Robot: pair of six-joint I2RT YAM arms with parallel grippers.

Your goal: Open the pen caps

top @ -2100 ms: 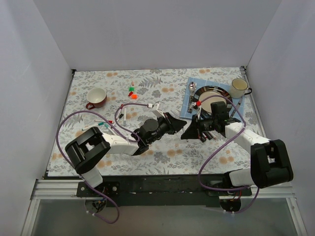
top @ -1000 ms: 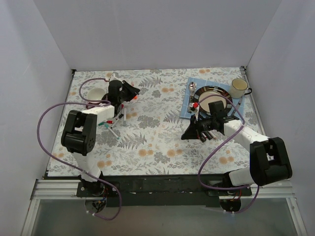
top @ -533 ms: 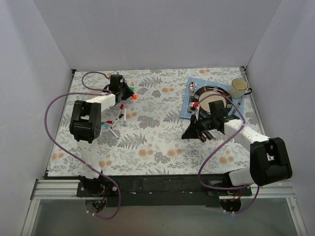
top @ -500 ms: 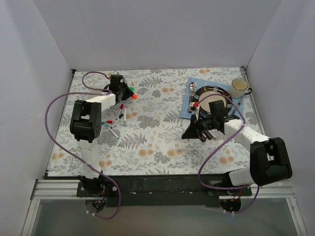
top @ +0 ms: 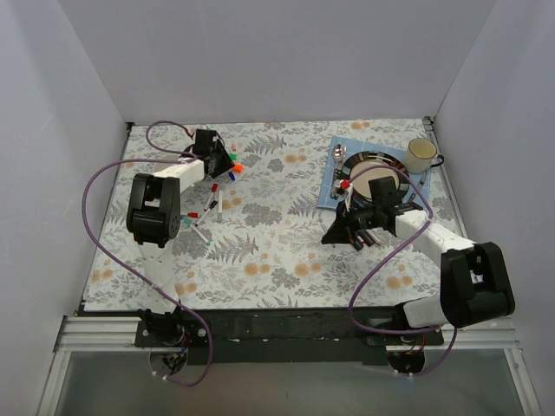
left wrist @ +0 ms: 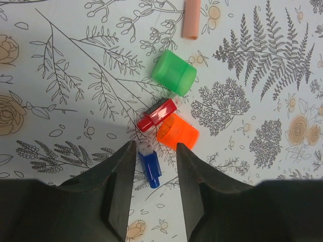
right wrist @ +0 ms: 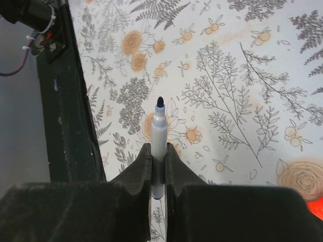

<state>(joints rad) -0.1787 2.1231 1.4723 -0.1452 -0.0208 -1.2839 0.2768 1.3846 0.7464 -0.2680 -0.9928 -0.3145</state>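
Observation:
In the left wrist view my left gripper (left wrist: 155, 147) stands open just above the cloth. A blue pen cap (left wrist: 150, 169) lies loose between its fingers, closer to the left one. Just beyond lie a red cap (left wrist: 157, 115), an orange cap (left wrist: 177, 132) and a green cap (left wrist: 174, 72). From above, the left gripper (top: 227, 165) is at the back left beside these caps. My right gripper (right wrist: 158, 148) is shut on a white-barrelled pen (right wrist: 158, 132) whose dark tip is bare. It hovers right of centre (top: 336, 232). Several pens (top: 208, 208) lie front of the left gripper.
A blue cloth (top: 333, 189) at the back right carries a metal plate (top: 368, 158) and a spoon (top: 338, 153). A cream mug (top: 421, 154) stands beside them. A salmon tube (left wrist: 191, 19) lies past the green cap. White walls close three sides.
My left arm swung from the middle to the back left, lowered by the loose caps, and its jaws opened, leaving the blue cap on the cloth. The right arm has barely moved.

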